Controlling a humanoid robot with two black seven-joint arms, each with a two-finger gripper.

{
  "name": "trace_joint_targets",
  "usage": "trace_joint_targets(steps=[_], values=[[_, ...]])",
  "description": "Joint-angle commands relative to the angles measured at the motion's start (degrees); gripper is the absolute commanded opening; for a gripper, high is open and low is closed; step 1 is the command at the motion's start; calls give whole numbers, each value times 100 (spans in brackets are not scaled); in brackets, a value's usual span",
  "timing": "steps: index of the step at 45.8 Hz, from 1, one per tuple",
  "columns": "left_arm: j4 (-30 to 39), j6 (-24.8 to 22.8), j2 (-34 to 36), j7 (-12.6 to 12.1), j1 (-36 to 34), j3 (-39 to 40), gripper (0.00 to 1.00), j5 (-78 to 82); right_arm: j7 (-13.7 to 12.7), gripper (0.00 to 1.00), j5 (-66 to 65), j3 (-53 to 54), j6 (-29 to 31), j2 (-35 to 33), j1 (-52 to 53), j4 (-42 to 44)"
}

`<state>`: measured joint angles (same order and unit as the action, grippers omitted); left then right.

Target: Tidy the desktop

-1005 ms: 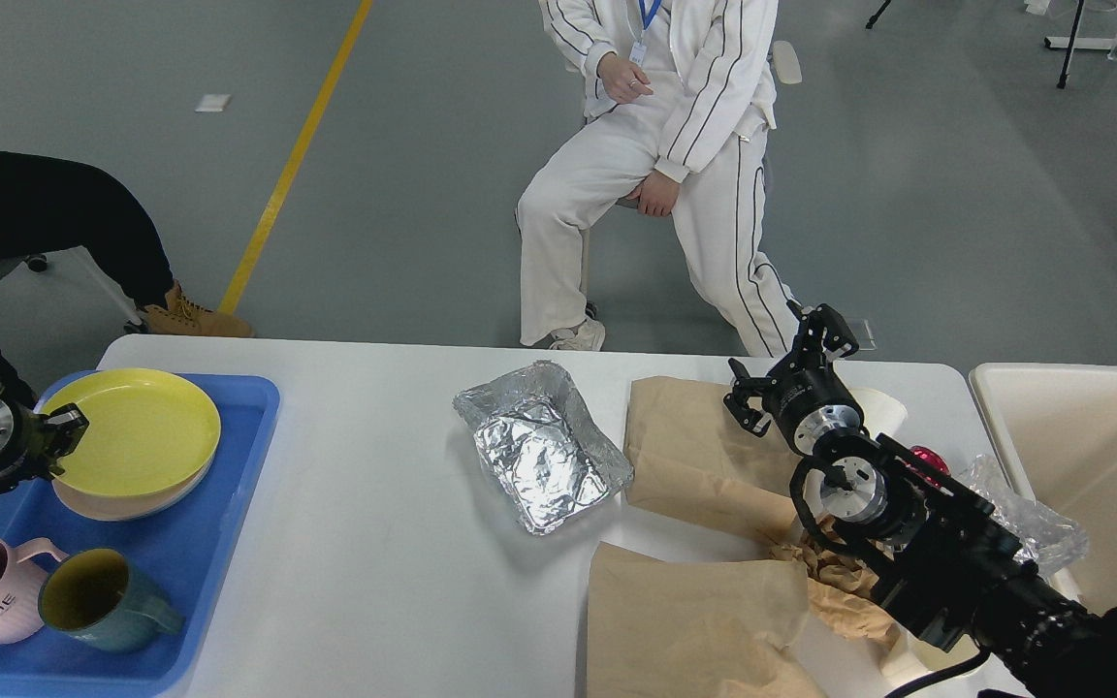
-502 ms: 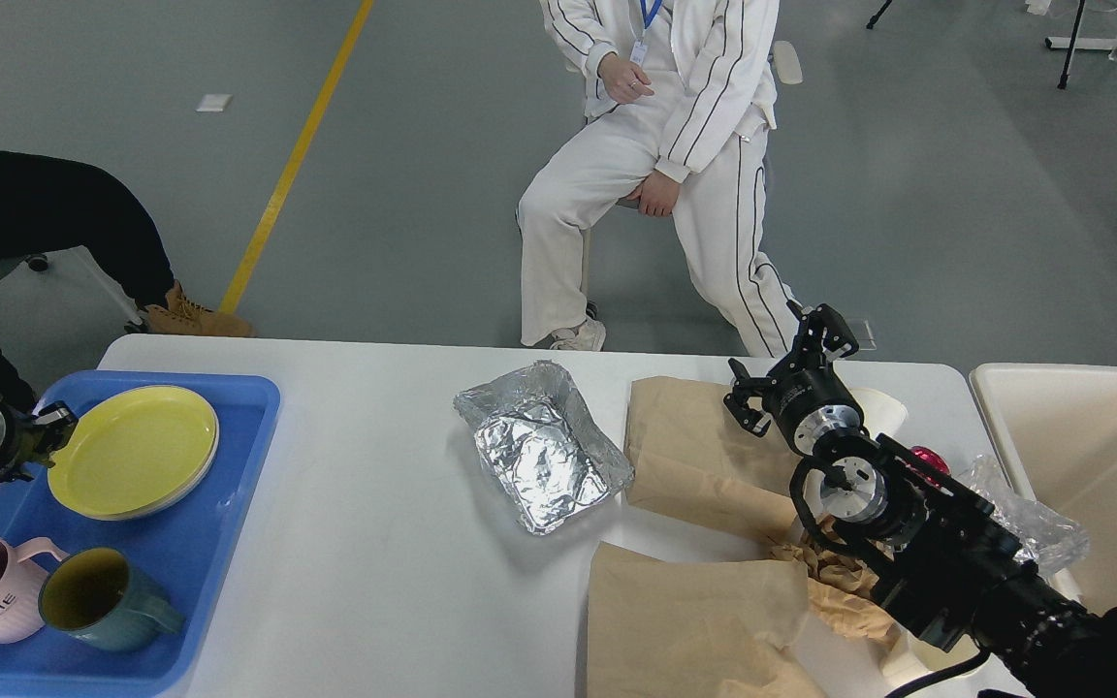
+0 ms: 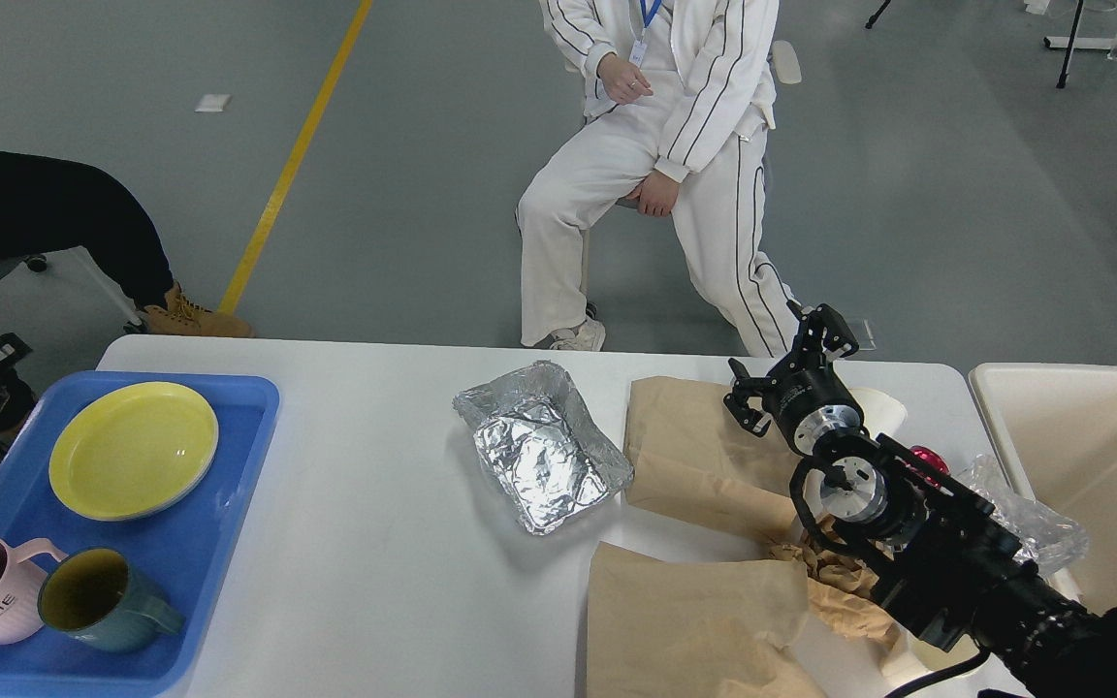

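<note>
Grey floor (image 3: 423, 194) with yellow line (image 3: 292, 160); perhaps tripod legs (image 3: 1068, 44).

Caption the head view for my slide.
Plate and mugs sit in the tray; foil and paper remain on the desktop.

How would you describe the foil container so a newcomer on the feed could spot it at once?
Start from the desktop, the big white table. Near its middle, left of the flat brown paper bags, sits the foil container, well right of the blue tray. It is the only shiny, crinkled silver thing here: a shallow, empty rectangular pan set at a slant.
</note>
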<state>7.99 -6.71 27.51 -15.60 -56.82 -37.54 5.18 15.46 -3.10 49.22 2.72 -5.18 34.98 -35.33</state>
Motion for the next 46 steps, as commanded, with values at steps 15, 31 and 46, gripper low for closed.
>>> trace_joint_targets(steps=[15,31,46], values=[[1,134,52,3930,83,625,97,79,1,100,-7,0,0,0,0,0],[-8,1390,-184,5603,583,1081,96,0,1,100,-7,0,0,0,0,0],[-8,2226,-677,5655,1041,2224,96,10,1,100,-7,0,0,0,0,0]])
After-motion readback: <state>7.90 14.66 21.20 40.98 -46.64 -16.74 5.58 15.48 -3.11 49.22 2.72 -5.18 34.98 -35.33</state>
